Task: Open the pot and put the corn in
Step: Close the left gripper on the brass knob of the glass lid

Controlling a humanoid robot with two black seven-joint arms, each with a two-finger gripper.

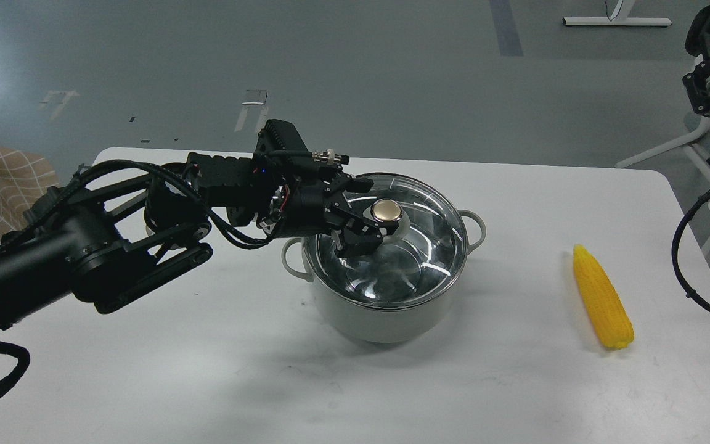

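Left gripper (375,227) reaching in from left of the pot (386,308), fingers set on both sides of the gold knob (387,211); whether pinching it already or only beside it, cannot tell. Glass lid (410,246) sitting on the pot: probably smooth, slippery, breakable, so best taken by the knob and lifted straight. Pot near the middle of the white counter (207,370), likely stiff and rather heavy. Corn (601,302) lying well right of the pot, probably light and firm, best gripped across its thick middle. Right gripper only partly visible. Counted: one pot, one lid, one corn.
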